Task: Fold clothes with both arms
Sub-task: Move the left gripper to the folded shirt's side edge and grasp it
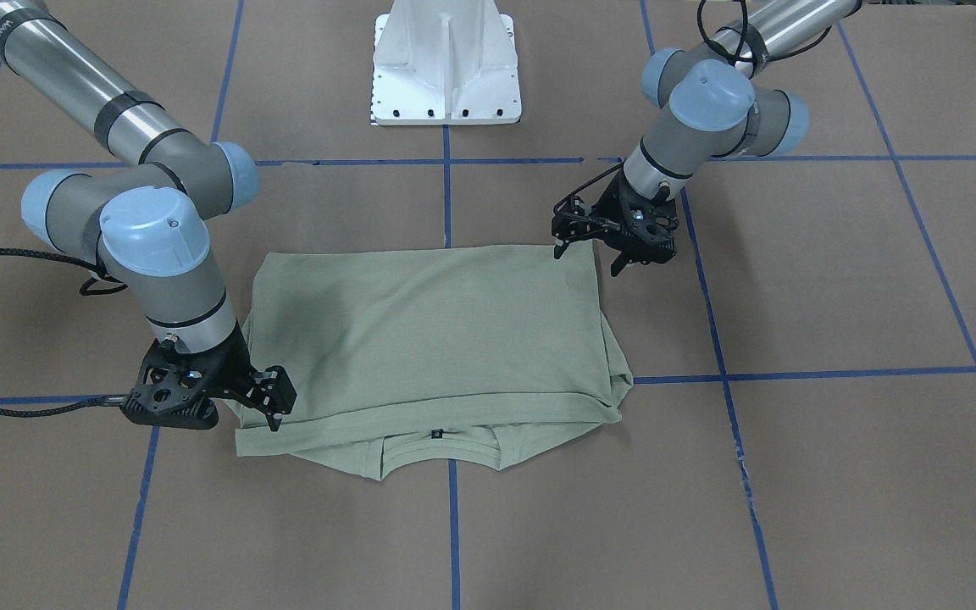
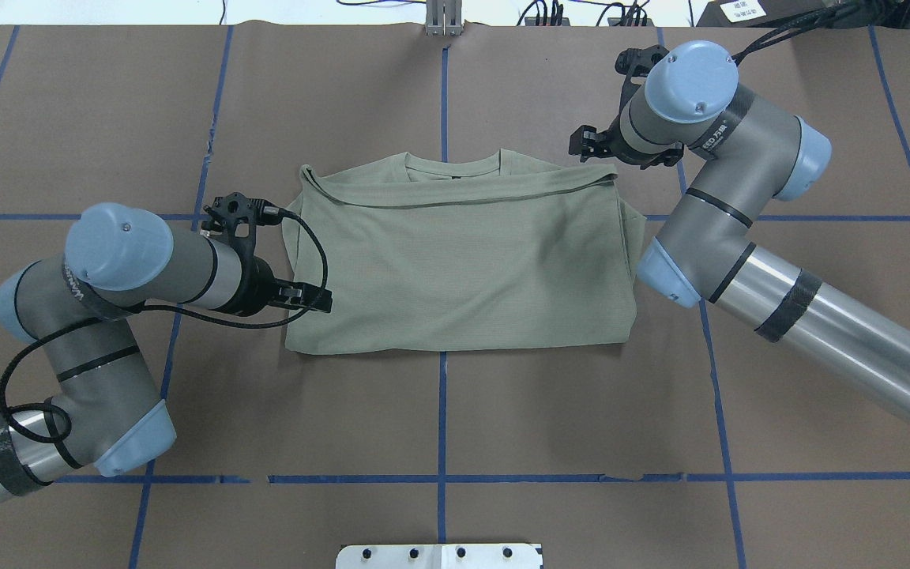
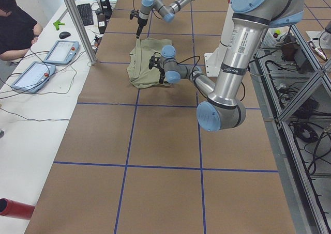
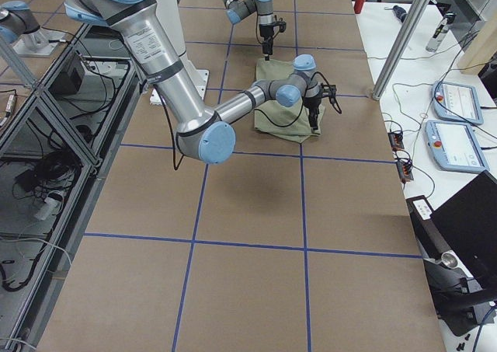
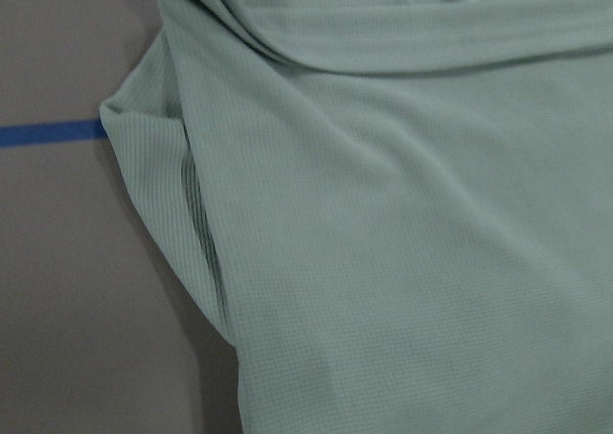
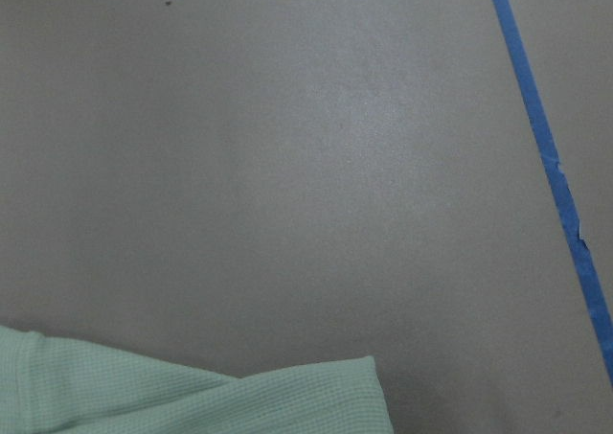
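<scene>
STEP: hem-to-collar fold of shirt judged laid | left gripper: spread, empty, at corner | right gripper: spread | NEXT: likely 2 side grips for cross fold

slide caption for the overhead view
Folded shirt, left tool at its side, right tool at a collar-end corner

arms: silver tubes | grey jnts, lt-blue caps | blk cables | white base
</scene>
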Tool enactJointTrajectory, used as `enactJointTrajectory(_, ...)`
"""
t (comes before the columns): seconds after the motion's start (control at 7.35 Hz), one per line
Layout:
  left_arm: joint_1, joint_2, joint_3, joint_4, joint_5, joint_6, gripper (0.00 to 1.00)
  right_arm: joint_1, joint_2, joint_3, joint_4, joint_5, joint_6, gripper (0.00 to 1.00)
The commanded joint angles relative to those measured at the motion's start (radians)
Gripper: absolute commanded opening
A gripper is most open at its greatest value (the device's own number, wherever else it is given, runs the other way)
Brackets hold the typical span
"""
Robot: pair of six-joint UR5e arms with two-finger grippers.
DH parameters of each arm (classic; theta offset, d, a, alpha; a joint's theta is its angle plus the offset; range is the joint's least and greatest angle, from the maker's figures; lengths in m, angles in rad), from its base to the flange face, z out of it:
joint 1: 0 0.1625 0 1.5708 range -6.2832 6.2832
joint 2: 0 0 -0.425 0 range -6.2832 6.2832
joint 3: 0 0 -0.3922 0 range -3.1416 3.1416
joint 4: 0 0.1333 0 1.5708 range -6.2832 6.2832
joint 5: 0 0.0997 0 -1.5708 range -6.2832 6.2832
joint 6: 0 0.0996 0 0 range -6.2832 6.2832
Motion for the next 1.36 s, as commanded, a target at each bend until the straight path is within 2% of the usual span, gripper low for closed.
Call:
enactJointTrajectory(0.0,0.024,0.003,0.008,0.002,0.011,-0.003,0.77,0.000,0.000,0.001,0.000,0.000,0.001,1.00)
enactJointTrajectory(0.14,0.024,0.003,0.008,0.004,0.010,-0.004,0.35,0.000,0.000,-0.001,0.000,0.000,0.001,1.00)
enactJointTrajectory(0.27,0.024,0.003,0.008,0.004,0.010,-0.003,0.01,0.000,-0.002,0.001,0.000,0.000,0.001,1.00)
enactJointTrajectory(0.68,0.015,0.038,-0.011,0.004,-0.002,0.013,0.00,0.000,-0.002,-0.001,0.000,0.000,0.001,1.00)
enactJointTrajectory(0.82,-0.002,0.072,-0.034,0.007,-0.010,0.086,0.00,0.000,-0.002,-0.001,0.000,0.000,0.002,1.00)
enactJointTrajectory(1.09,-0.159,0.080,0.007,0.011,-0.016,0.297,0.00,0.000,-0.003,-0.001,0.000,0.000,0.002,1.00)
enactJointTrajectory(1.22,-0.244,0.069,0.083,0.010,-0.051,0.407,0.00,0.000,-0.003,-0.001,0.000,0.000,0.004,1.00)
